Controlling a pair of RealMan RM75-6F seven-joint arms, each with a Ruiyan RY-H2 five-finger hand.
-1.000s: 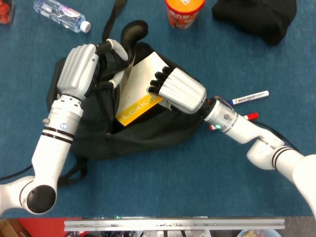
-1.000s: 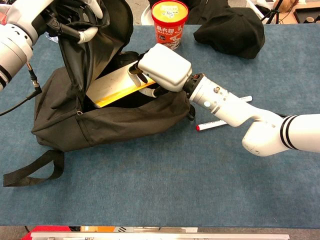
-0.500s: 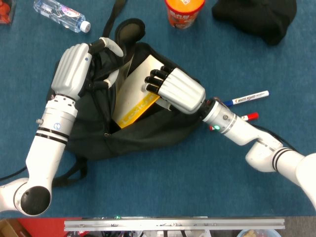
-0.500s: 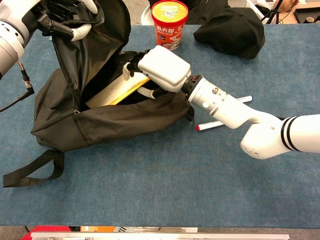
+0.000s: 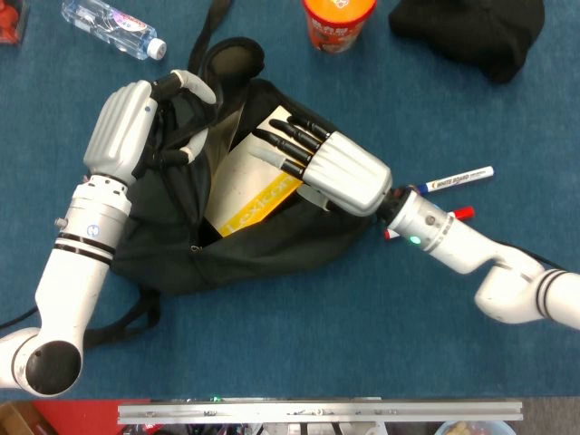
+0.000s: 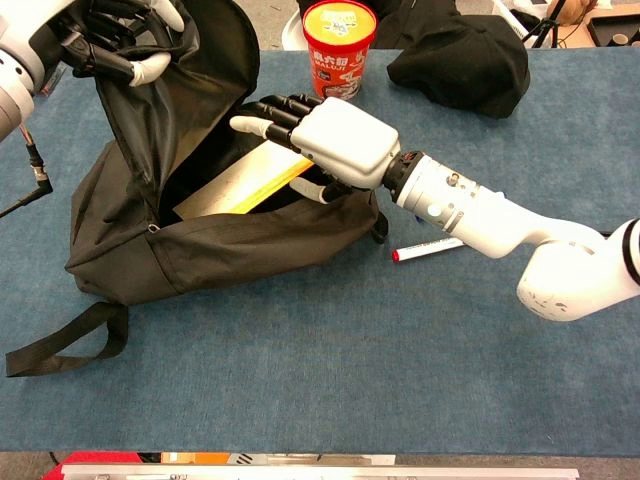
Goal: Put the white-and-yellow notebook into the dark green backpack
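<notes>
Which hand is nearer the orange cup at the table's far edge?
Right. The right hand lies just in front of the orange cup; the left hand holds the backpack flap, farther left.

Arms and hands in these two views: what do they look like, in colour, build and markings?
Both arms are glossy white tubes with rounded joints and thin black rings. The left hand and right hand have ribbed silver-white backs, black fingers and pale fingertips. A green light glows on the right wrist. A thin black cable hangs at the left forearm.
</notes>
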